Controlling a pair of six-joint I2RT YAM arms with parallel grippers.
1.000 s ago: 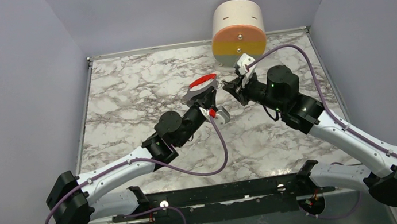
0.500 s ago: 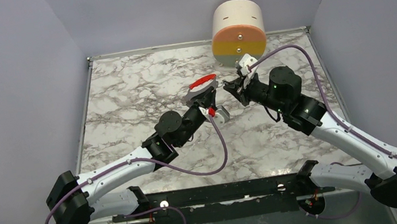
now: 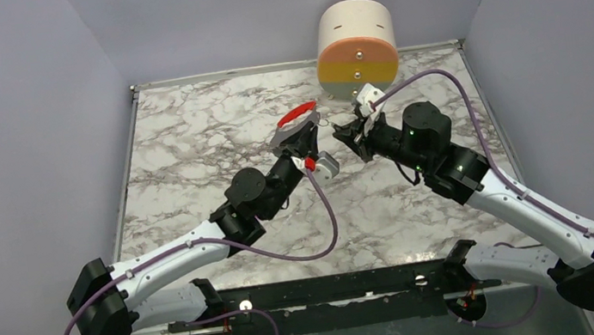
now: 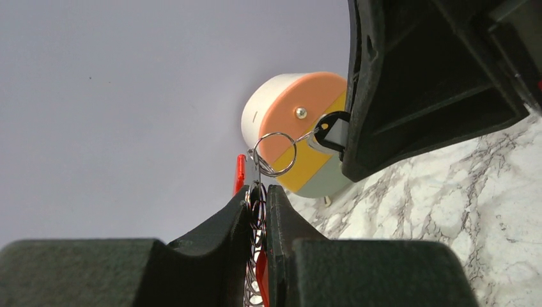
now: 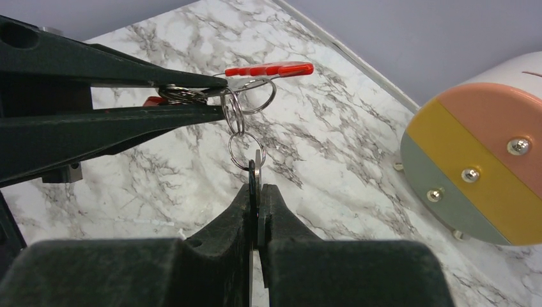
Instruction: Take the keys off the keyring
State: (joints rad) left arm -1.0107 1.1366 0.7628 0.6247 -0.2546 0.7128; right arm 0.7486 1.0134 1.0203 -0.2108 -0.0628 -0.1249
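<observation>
Marble-patterned in white and grey, the counter (image 3: 188, 156) is carrying both arms, which are meeting over its far half, a little right of the middle. The left gripper (image 3: 299, 132) is reaching toward the far edge and clenching the keyring (image 5: 234, 115). In the left wrist view its dark fingers (image 4: 224, 224) are pressing together on a bunch of silver loops, with a sliver of red showing between them. The red clip (image 3: 297, 114) is sticking out beyond those fingertips on the far side. From the right wrist it is showing edge-on as a ridged red bar. A thin ring (image 4: 295, 147) is hanging from the clamped loops and running across to the right gripper (image 3: 343, 133), which is facing the left one from just beside it. The right gripper is closed tight on the dark-headed key (image 4: 326, 131), pinching its flat body between the fingertips while the head is threading onto that thin ring. The keyring is therefore being held between the two grippers, above the counter rather than lying on it. Another small red piece is showing under the left fingers in the right wrist view, and I cannot tell whether it is the red-headed key. A pale cylinder (image 3: 355, 38) is sitting at the counter's far edge, right of the middle, turning a round face banded orange, yellow and grey-green toward the arms.
</observation>
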